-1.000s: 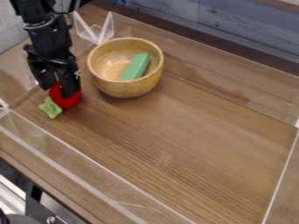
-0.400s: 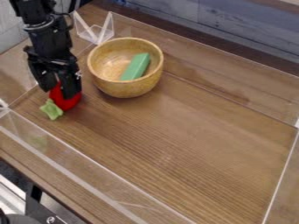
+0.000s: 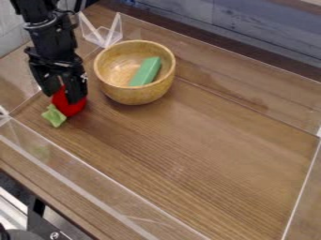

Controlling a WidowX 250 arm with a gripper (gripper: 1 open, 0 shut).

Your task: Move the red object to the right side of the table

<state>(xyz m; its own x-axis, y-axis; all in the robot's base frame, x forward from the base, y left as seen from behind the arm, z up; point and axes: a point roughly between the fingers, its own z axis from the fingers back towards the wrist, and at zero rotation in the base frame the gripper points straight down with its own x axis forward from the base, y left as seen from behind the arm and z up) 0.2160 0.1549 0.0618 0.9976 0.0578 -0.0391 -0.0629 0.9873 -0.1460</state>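
The red object (image 3: 70, 105), a small red toy fruit with a light green leafy end (image 3: 53, 116), lies on the table (image 3: 201, 141) near its left side. My gripper (image 3: 60, 92) points straight down over it, its black fingers (image 3: 43, 86) open and standing on either side of the red body. The fingers hide the fruit's upper part. Whether they touch it cannot be told.
A tan wooden bowl (image 3: 115, 91) stands just right of the gripper with a green block (image 3: 148, 70) inside. Low clear plastic walls (image 3: 75, 173) edge the tabletop. Bare wood stretches to the right and toward the front.
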